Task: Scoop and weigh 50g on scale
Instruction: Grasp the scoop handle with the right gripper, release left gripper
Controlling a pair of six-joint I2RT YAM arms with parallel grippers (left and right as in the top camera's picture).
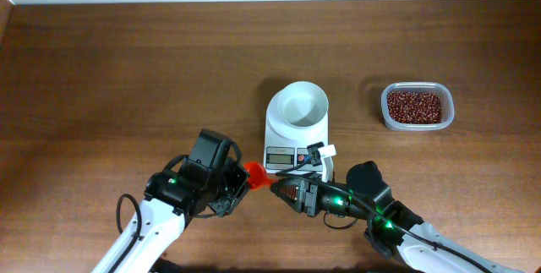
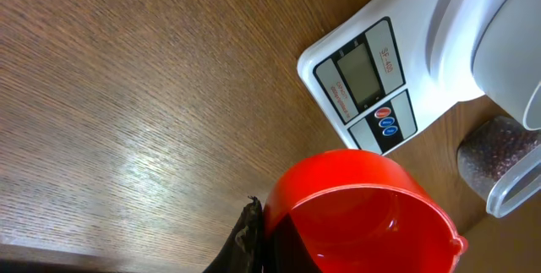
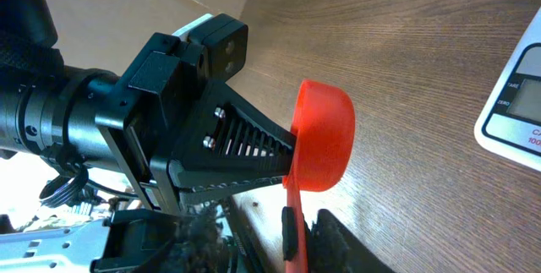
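The scale (image 1: 283,156) sits mid-table with its display facing the arms, a white bowl (image 1: 302,104) on its platform. A clear tub of red-brown beans (image 1: 417,106) stands well apart to its right. Just in front of the scale, the left fingers (image 3: 245,142) are clamped on the red scoop (image 3: 323,146) at the rim of its bowl. The handle runs down between the right fingers (image 3: 338,239) — narrowed, but whether they grip it I cannot tell.

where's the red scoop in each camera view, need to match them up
overhead: red scoop lower centre, below-left of the scale.
left wrist: red scoop bottom right, bowl open to camera.
right wrist: red scoop centre, handle running down.
shared landmark: scale, upper right in left wrist, right edge in right wrist.
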